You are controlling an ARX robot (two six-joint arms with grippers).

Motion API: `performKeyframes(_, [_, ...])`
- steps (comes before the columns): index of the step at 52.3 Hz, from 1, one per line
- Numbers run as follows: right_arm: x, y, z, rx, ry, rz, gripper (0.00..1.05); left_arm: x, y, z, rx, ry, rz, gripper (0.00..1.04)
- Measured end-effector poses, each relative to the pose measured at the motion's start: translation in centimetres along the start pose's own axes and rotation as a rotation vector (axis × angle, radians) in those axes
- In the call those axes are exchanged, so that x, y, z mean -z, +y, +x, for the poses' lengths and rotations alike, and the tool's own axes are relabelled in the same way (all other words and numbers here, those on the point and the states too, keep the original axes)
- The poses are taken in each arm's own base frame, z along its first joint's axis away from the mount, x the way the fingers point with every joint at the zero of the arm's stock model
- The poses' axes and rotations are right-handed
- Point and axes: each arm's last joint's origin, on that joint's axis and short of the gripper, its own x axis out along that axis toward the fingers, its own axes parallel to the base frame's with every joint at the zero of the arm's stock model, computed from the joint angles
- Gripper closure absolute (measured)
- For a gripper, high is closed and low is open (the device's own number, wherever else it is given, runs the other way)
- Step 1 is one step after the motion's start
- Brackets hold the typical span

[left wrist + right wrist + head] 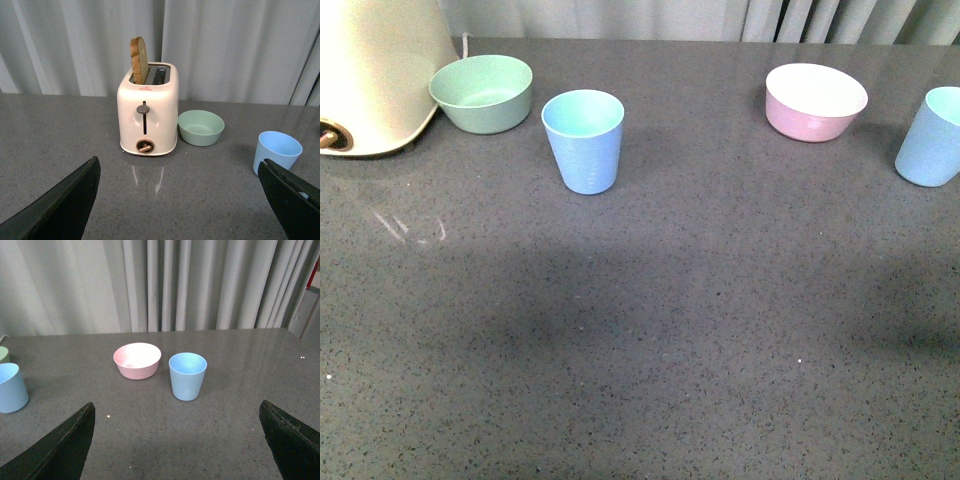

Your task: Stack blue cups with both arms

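A grey desk (640,350) is taken up by a toaster (148,115) at far left, a green bowl (482,93), a pink bowl (816,101), one blue cup (584,140) stood upright just right of the green, the other blue cup (932,137) right of the pink, and the left pincer (180,161) and right pincer (176,404) are held wide open.

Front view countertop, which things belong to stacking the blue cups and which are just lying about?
For the job: left light-blue plastic tumbler; right light-blue plastic tumbler.
Just lying about: round matte green bowl; round matte pink bowl; cream toaster with bread slice.
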Motion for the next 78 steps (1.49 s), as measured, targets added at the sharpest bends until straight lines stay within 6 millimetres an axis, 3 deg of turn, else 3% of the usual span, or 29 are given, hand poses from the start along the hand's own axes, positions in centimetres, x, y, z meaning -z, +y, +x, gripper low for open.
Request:
performKeyframes(31, [0.0,0.0,0.0,0.0,0.0,0.0,0.09,0.0,0.0,0.0,0.0,0.0,0.0,0.09])
performKeyframes(33, [0.0,0.0,0.0,0.0,0.0,0.0,0.09,0.0,-0.1,0.0,0.043,0.123,0.009,0.09])
performKeyframes(36, [0.0,0.0,0.0,-0.001,0.0,0.0,0.09,-0.5,-0.4,0.5,0.095,0.475,0.001,0.09])
performKeyframes(39, [0.0,0.0,0.0,0.0,0.0,0.0,0.09,-0.7,-0.5,1.0,0.108,0.558,0.002,0.09])
performKeyframes(47, [0.0,0.0,0.0,0.0,0.0,0.0,0.09,-2.4,-1.5,4.3,0.159,0.595,0.026,0.09])
performKeyframes(55, [0.0,0.0,0.0,0.0,0.0,0.0,0.09,-3.6,-3.6,9.8,0.226,0.646,-0.001,0.09])
performKeyframes(63, [0.0,0.0,0.0,0.0,0.0,0.0,0.09,-3.5,-6.1,14.1,0.247,0.727,-0.012,0.09])
performKeyframes(78, [0.0,0.0,0.0,0.0,0.0,0.0,0.09,-2.4,-10.0,19.9,0.214,0.852,-0.055,0.09])
